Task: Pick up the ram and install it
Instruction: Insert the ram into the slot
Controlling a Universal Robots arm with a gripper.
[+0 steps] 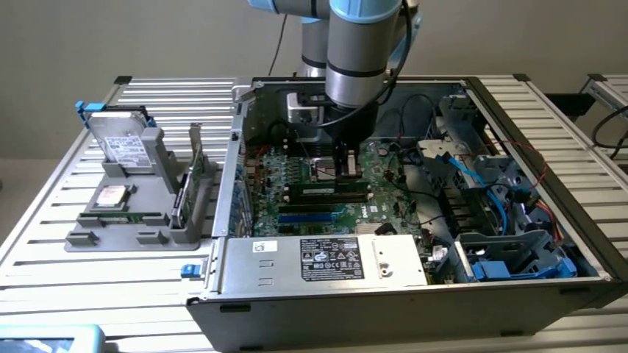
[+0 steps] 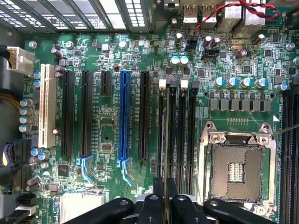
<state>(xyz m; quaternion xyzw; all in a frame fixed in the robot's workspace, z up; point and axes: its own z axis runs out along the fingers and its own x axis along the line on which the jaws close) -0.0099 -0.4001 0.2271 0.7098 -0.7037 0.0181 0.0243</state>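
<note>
The ram [image 2: 166, 140] hangs edge-on, a thin line pinched between the fingers of the hand [image 2: 166, 193]. It sits directly above the row of black memory slots [image 2: 180, 130], beside the empty CPU socket [image 2: 238, 168] on the motherboard [image 2: 107, 140]. In the exterior view the hand [image 1: 343, 163] is low inside the open computer case [image 1: 393, 312] on the table [image 1: 40, 294]. Seating it well likely calls for holding the stick upright and parallel to one slot, with the white end clips [image 2: 162, 84] clear. The push should go straight down, evenly, without twist.
</note>
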